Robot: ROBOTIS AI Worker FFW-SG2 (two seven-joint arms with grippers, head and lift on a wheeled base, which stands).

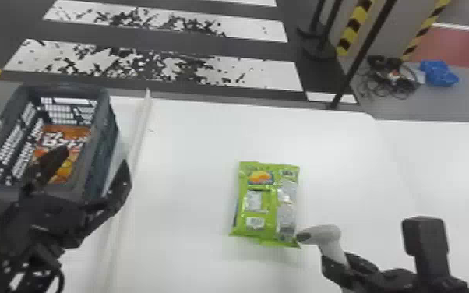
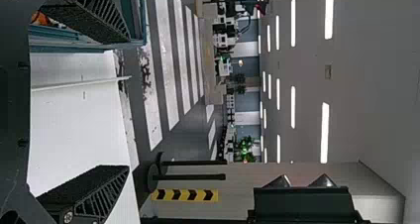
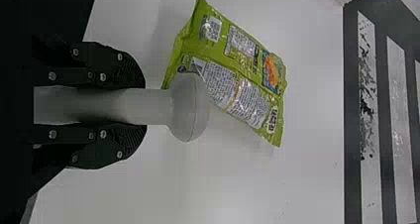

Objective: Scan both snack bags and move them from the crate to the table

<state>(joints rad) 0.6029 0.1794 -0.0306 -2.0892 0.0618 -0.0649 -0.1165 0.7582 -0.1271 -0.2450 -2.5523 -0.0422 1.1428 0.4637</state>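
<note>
On the white table (image 1: 191,156) lies a green snack bag (image 1: 267,202), its printed back facing up. My right gripper (image 1: 339,265) is shut on the handle of a grey scanner (image 1: 325,235), whose head is close to the bag's lower right corner. In the right wrist view the right gripper (image 3: 133,106) clamps the scanner (image 3: 190,107) beside the green bag (image 3: 233,75). An orange snack bag (image 1: 66,152) lies inside the dark crate (image 1: 103,132). My left gripper (image 1: 95,163) is open at the crate's near end; in the left wrist view the left gripper (image 2: 116,105) has its fingers wide apart.
A white ridge (image 1: 128,167) runs along the table between the crate and the green bag. Beyond the far edge are a striped floor, black stands (image 1: 319,50) and a blue object (image 1: 440,73). A black block on a post (image 1: 426,237) rises at the lower right.
</note>
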